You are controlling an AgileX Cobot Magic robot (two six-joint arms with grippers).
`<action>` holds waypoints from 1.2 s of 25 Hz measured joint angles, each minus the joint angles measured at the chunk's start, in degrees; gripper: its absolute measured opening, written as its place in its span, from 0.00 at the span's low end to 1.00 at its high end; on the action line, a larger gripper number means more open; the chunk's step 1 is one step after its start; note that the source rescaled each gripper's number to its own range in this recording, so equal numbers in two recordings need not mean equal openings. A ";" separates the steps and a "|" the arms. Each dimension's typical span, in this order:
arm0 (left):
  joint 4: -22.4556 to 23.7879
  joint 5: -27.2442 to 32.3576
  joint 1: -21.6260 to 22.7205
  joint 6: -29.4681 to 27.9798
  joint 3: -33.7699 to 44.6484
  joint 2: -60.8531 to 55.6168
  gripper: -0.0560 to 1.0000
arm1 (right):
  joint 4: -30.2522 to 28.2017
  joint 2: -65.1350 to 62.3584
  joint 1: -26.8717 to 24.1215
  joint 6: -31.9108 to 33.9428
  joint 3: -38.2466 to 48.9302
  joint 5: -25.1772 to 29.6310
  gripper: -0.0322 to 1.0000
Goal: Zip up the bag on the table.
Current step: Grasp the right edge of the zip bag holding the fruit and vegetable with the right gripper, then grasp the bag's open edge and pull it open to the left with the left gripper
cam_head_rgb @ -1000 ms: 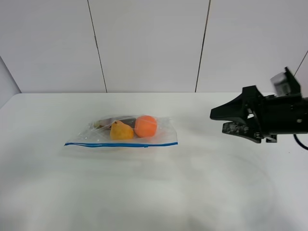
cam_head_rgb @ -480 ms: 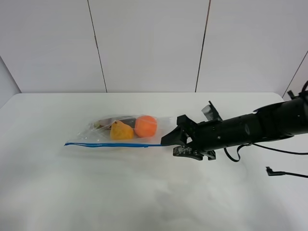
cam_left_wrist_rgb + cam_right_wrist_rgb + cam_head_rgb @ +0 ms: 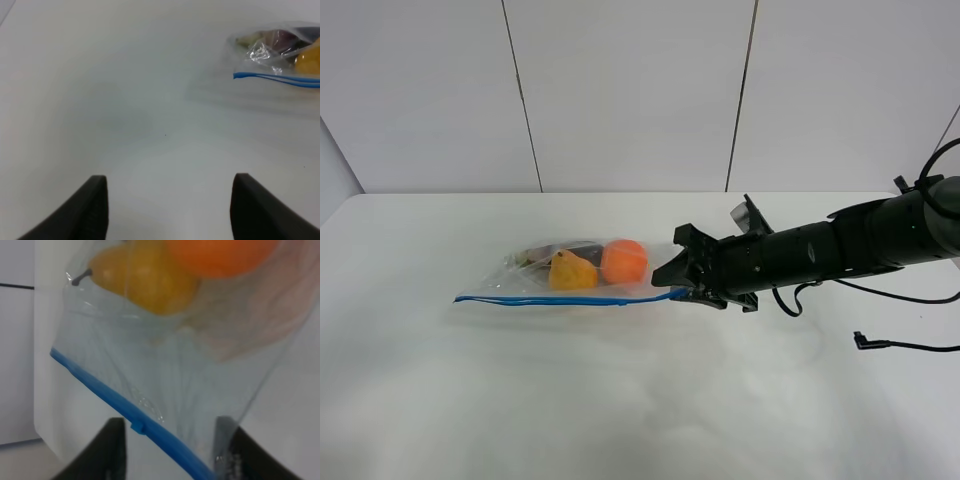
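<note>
My right tool (image 3: 676, 288) has swung in from well off at 3 o'clock, clear of everything a second ago, and now sits at the 3 o'clock end of the blue zip strip (image 3: 570, 299). It is lower than a second back. Right wrist view: jaws apart, straddling the strip and the clear corner, not clamped yet.

The bag (image 3: 575, 275) hasn't shifted. It lies flat on the surface (image 3: 620, 400), toward 10 o'clock from centre, strip along its 6 o'clock edge, orange item (image 3: 623, 262) and yellow item (image 3: 572, 272) inside.

My left tool (image 3: 170, 200) hangs over bare surface, jaws apart, well apart from the bag.

Approach looks done. Next call: pinch the strip end, then run toward 9 o'clock. The unheld bag may slide.
</note>
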 joint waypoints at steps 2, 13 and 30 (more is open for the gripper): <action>0.00 -0.05 0.00 0.00 0.00 0.00 1.00 | -0.03 0.00 0.00 0.00 0.00 0.05 0.25; 0.00 -0.05 0.00 0.07 0.00 0.00 1.00 | -0.20 0.00 0.00 0.00 0.00 0.10 0.03; -5.32 -12.19 -0.91 2.54 -7.93 9.96 1.00 | -3.33 0.00 0.00 0.00 0.00 1.65 0.03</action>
